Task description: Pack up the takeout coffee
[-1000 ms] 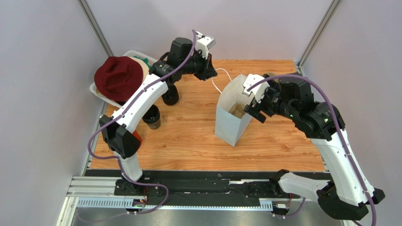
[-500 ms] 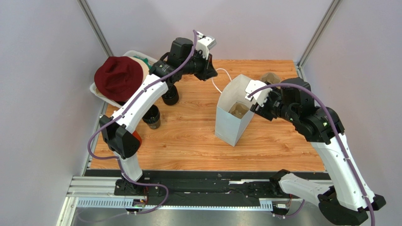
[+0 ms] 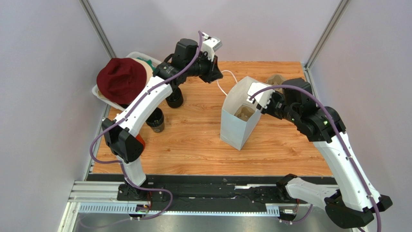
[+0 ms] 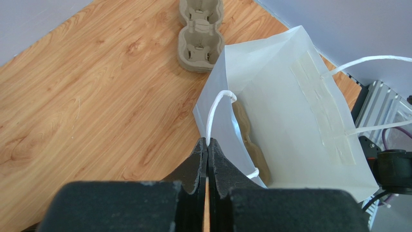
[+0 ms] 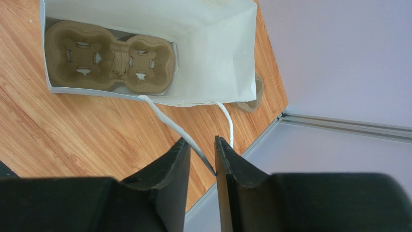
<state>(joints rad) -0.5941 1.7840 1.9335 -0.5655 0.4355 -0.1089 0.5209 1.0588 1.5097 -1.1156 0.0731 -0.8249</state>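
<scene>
Near the left edge of the tabletop [image 3: 193, 140], the takeout coffee [image 3: 156, 121] stood upright, partly hidden under my left arm. It was outside the pale paper bag [image 3: 234, 128] and well apart from it. A second dark cup [image 3: 174, 100] stood just beyond the coffee. Mid-tabletop, the bag stood open with a pulp cup tray [image 5: 109, 63] lying flat on its bottom. At the bag's right rim my right jaws [image 5: 202, 141] were mostly closed. A narrow gap showed between them, and one white handle [image 5: 169, 123] ran through it. Beyond the bag's far left corner my left jaws [image 4: 208, 141] were clamped tight on the other handle [image 4: 214, 108]. Far right, another pulp tray [image 4: 200, 36] lay on the wood.
</scene>
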